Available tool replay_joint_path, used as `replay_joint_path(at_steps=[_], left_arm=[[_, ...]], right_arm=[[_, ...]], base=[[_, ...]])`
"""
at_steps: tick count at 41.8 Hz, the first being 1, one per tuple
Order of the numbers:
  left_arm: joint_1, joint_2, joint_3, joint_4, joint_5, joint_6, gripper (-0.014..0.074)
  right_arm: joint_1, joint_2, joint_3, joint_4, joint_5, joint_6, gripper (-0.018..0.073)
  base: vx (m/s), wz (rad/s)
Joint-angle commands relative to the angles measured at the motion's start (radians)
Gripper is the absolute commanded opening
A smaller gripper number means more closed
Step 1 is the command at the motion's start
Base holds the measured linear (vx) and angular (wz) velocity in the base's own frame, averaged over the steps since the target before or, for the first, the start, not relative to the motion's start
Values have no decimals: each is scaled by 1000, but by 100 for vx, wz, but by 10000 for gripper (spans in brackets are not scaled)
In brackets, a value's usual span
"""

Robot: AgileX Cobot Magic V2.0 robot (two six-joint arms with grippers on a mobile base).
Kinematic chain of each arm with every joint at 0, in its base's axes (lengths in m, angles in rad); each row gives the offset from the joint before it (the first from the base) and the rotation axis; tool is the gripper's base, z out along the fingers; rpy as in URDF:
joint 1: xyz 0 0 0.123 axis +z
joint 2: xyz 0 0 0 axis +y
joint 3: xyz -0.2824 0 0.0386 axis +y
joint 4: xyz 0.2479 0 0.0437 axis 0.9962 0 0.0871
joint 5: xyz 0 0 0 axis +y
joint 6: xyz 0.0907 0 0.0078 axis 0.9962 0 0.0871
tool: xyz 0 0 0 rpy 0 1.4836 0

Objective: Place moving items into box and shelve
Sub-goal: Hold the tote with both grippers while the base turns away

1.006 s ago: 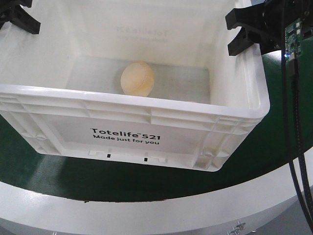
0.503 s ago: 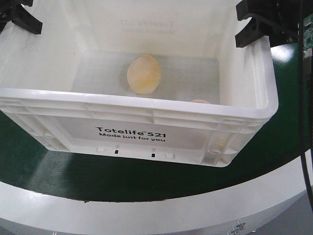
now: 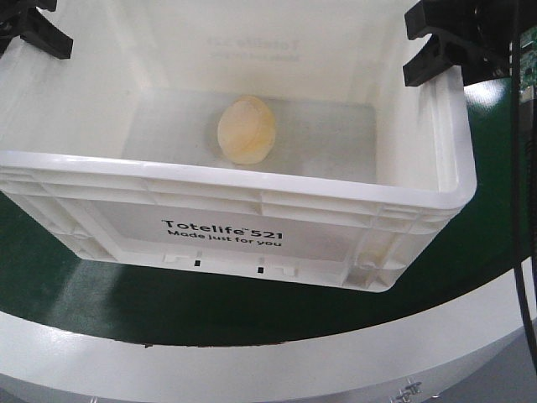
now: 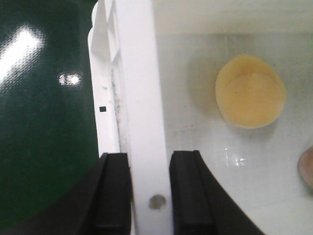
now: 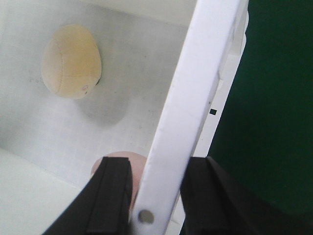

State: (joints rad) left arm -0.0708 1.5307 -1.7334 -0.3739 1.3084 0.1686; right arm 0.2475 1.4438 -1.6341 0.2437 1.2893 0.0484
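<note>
A white Totelife 521 box (image 3: 252,180) stands over the green surface. A pale yellow round item (image 3: 247,128) lies on its floor near the middle, and shows in the left wrist view (image 4: 250,91) and the right wrist view (image 5: 72,61). A pinkish item (image 5: 138,169) lies by the right wall, partly hidden, with its edge in the left wrist view (image 4: 307,166). My left gripper (image 3: 38,25) is shut on the box's left rim (image 4: 137,73), jaws astride it (image 4: 150,156). My right gripper (image 3: 428,46) is shut on the right rim (image 5: 205,73), jaws astride it (image 5: 156,161).
The dark green surface (image 3: 470,252) runs under and round the box, with a curved white edge (image 3: 252,361) in front. Black cables (image 3: 516,210) hang down at the far right.
The box, held by both grippers, shifted up and to the right between one second and half a second ago, then stayed almost still. A pinkish item seen by the front wall is now hidden.
</note>
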Motion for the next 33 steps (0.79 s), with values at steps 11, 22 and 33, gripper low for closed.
replay_joint_path(at_steps=[11,22,33], left_arm=[[-22,-59,-49,-185,-54,-1,-1],[-22,-59,-49,-185,-54,-1,-1],[-22,-59,-49,-189,-54,-2,-1]], right_arm=[[14,-50,-44,183,-109,-39,-3],[14,-50,-44,183,-109,-39,-3],[14,-50,-44,220,-115,-39,-3]], base=[[0,0],[0,0],[0,0]])
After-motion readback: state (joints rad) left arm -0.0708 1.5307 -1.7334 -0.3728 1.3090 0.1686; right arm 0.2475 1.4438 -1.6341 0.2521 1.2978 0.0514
